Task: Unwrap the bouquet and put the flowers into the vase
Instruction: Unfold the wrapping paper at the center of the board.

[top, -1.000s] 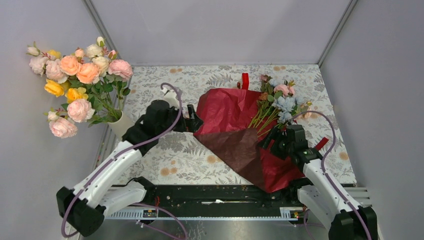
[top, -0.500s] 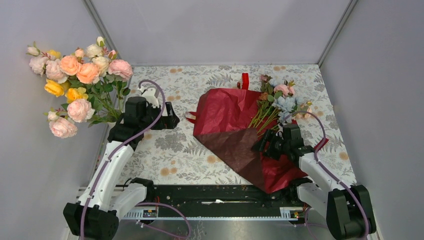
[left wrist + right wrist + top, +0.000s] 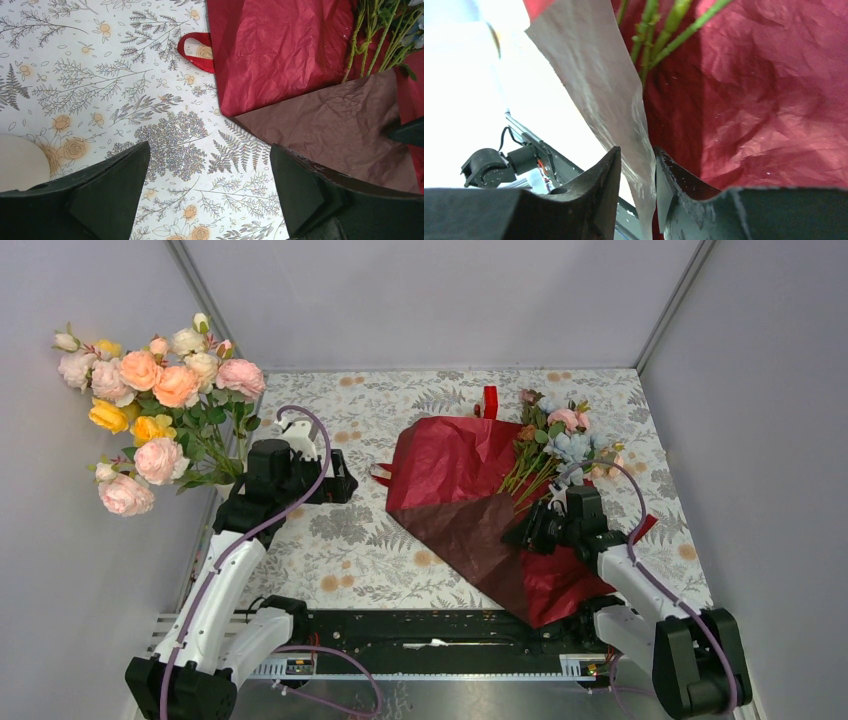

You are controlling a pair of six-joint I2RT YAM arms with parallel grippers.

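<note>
**Right fingers close about the wrapper's edge, left gripper wide over the cloth**

At far left the large bunch of peach, pink and yellow roses (image 3: 150,410) stands against the wall. Just right of it, the left gripper (image 3: 342,480) hangs above the fern-and-rose printed tablecloth (image 3: 340,540). Its fingers (image 3: 110,190) are spread as wide apart as they go, with nothing between them and nothing touched. In the left wrist view a cream-white rounded body, the vase (image 3: 20,162), shows at the lower left edge, just beside the left-hand finger. From above, the arm hides it.

A loop of red ribbon (image 3: 197,50) lies flat on the cloth, touching the left edge of the bouquet (image 3: 470,470). The bouquet lies right of the table's middle. Its dark red crinkly wrapping paper (image 3: 445,460) is spread open, with a brownish flap (image 3: 475,535) folded over the near part.

The flowers (image 3: 560,430), pale blue, pink and brown-mauve, lie on the paper with their heads toward the far right corner. Their green stems (image 3: 525,475) run down toward the right gripper (image 3: 522,530).

That gripper sits low at the flap's right edge. In its wrist view, the fingers (image 3: 599,190) stand close together with the paper's edge passing between them. I cannot tell whether they actually pinch it.
</note>
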